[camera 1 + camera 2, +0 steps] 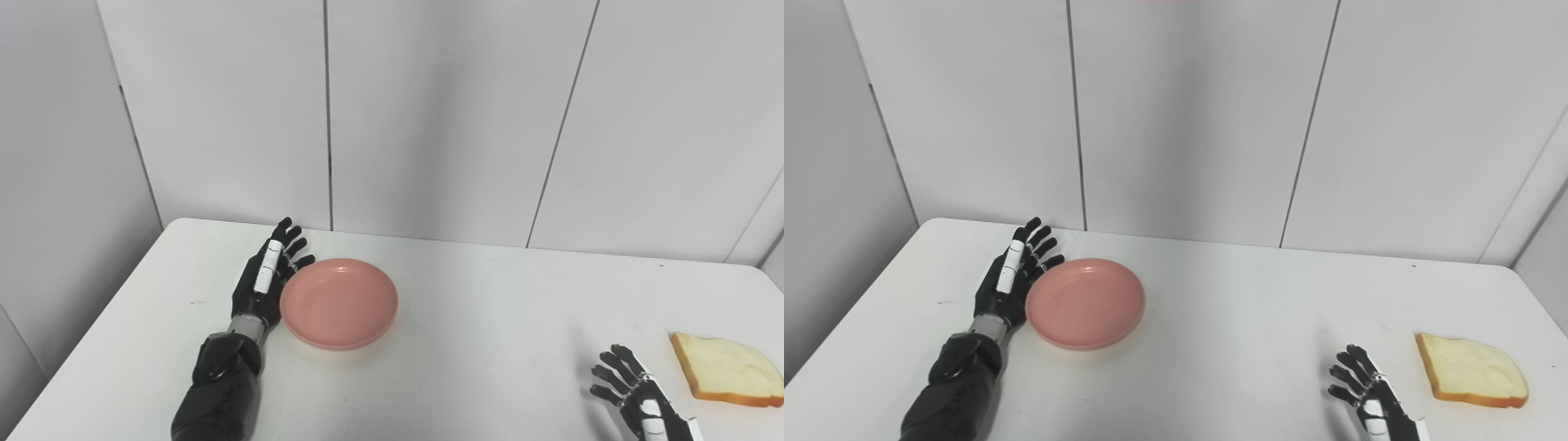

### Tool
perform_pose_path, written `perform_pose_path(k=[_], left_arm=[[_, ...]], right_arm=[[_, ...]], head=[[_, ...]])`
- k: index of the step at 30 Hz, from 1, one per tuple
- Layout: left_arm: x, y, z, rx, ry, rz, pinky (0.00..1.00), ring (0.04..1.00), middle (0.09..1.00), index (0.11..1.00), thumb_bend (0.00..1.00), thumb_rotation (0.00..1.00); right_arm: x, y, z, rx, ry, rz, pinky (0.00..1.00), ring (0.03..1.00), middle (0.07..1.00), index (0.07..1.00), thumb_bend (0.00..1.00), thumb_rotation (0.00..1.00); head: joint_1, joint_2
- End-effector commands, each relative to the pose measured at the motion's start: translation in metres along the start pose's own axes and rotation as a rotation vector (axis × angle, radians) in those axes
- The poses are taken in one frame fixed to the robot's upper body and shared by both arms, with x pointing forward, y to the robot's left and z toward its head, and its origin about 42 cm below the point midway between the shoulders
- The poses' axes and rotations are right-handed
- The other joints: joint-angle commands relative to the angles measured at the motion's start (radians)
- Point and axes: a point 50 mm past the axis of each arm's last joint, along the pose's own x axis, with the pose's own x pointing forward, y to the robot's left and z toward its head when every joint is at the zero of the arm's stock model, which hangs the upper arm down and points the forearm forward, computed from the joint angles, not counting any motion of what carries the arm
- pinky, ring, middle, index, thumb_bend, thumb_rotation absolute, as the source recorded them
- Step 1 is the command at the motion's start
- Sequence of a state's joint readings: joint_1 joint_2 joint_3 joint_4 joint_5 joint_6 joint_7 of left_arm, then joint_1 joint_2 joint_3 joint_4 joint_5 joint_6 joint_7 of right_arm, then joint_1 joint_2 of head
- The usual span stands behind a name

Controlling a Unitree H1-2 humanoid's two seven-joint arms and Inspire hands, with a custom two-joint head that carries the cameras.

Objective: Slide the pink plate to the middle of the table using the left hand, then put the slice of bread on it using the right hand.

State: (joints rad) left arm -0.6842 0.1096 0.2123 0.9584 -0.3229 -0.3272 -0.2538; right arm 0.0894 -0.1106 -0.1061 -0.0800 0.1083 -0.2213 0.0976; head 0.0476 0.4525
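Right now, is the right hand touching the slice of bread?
Apart. In the right eye view, bare white table shows between the right hand and the slice of bread.

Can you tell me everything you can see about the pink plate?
The pink plate is round and shallow, with a low raised rim and a smooth, plain surface that looks like plastic. It is empty and lies flat, right way up, on the white table, left of the middle. The left hand stands open along the plate's left edge, fingers stretched out, seemingly against the rim. The slice of bread lies far off to the right, not on the plate.
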Motion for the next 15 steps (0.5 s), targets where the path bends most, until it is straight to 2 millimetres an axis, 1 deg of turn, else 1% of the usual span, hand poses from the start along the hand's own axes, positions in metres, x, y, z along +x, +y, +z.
perform_pose_path(k=[1, 4, 6, 8, 12, 13, 15], left_arm=[[0.006, -0.021, 0.000, 0.003, -0.001, -0.044, 0.76, 0.895, 0.919, 0.896, 0.95, 0.73], [0.004, -0.036, -0.009, 0.013, 0.026, -0.090, 0.72, 0.896, 0.919, 0.900, 0.96, 0.74], [0.001, -0.045, -0.017, 0.010, 0.052, -0.118, 0.73, 0.894, 0.913, 0.900, 0.96, 0.75], [-0.002, -0.054, -0.024, -0.001, 0.073, -0.139, 0.75, 0.898, 0.909, 0.899, 0.98, 0.74], [-0.009, -0.068, -0.033, -0.019, 0.094, -0.169, 0.75, 0.895, 0.909, 0.904, 1.00, 0.72], [-0.011, -0.075, -0.036, -0.034, 0.097, -0.178, 0.75, 0.897, 0.910, 0.904, 1.00, 0.72], [-0.013, -0.084, -0.040, -0.055, 0.098, -0.187, 0.75, 0.896, 0.905, 0.899, 0.98, 0.72]], right_arm=[[-0.027, 0.023, -0.037, 0.074, 0.163, -0.007, 0.75, 0.802, 0.844, 0.857, 0.82, 0.96], [-0.028, 0.026, -0.036, 0.074, 0.162, -0.007, 0.75, 0.803, 0.848, 0.859, 0.81, 0.96], [-0.029, 0.028, -0.035, 0.075, 0.161, -0.004, 0.75, 0.803, 0.848, 0.861, 0.80, 0.97], [-0.030, 0.030, -0.034, 0.076, 0.164, -0.004, 0.76, 0.808, 0.851, 0.866, 0.80, 0.97], [-0.031, 0.034, -0.032, 0.074, 0.166, -0.004, 0.76, 0.811, 0.856, 0.873, 0.81, 0.98], [-0.031, 0.036, -0.032, 0.073, 0.166, -0.003, 0.76, 0.811, 0.856, 0.872, 0.81, 0.98], [-0.031, 0.039, -0.031, 0.072, 0.167, -0.002, 0.77, 0.812, 0.854, 0.873, 0.82, 0.98]], head=[[0.001, 0.001], [-0.009, 0.005], [-0.018, 0.009], [-0.026, 0.012], [-0.048, 0.021], [-0.061, 0.025], [-0.063, 0.025]])
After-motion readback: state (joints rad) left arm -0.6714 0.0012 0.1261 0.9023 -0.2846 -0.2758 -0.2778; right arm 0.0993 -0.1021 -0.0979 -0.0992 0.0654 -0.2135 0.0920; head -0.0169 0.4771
